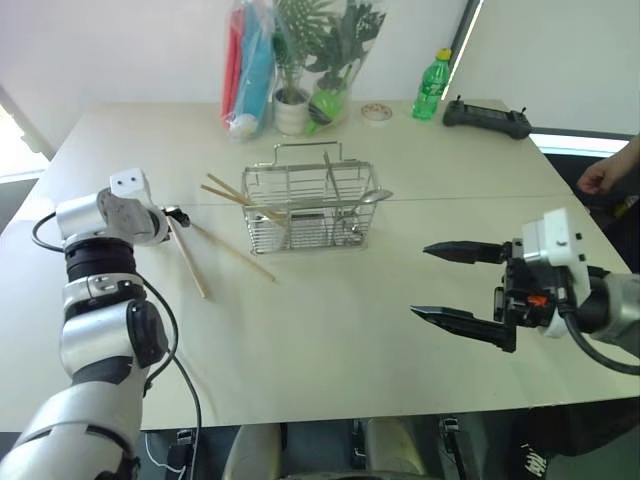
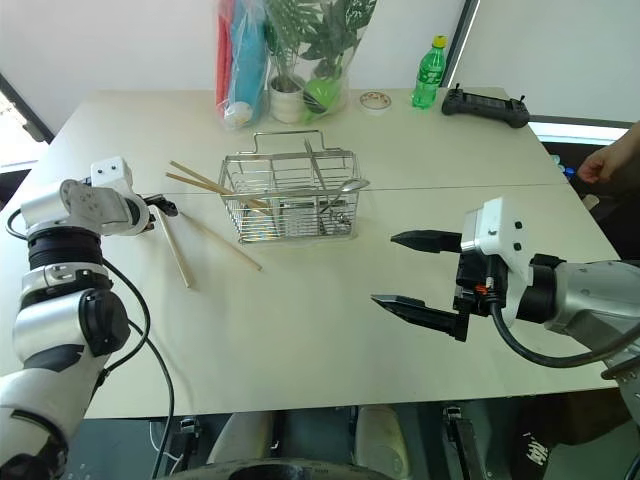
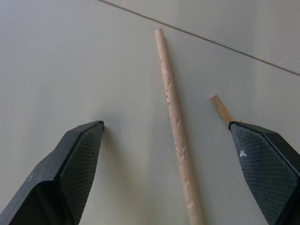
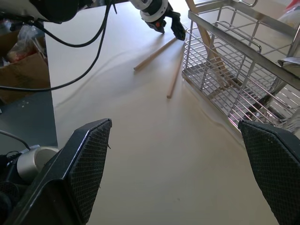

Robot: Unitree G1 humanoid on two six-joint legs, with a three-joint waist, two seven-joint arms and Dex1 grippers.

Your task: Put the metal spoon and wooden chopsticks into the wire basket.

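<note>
Pale table, both hands wide open and empty (left hand straddling one chopstick).

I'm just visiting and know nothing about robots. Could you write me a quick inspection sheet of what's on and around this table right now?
Surface: pale table with a seam across it.
Job's things: wire basket upright mid-table; metal spoon already in it, bowl over the rim; some wooden chopsticks lean in it, two loose chopsticks lie on the table beside it.
Clutter: potted plant, coloured bag, green bottle, tape roll, black controller along the far edge.
Grippers: left gripper open, fingers straddling one loose chopstick; right gripper open, above bare table.
Cables: black cable along the left arm.
Surroundings: a person's hand at the far right.
</note>
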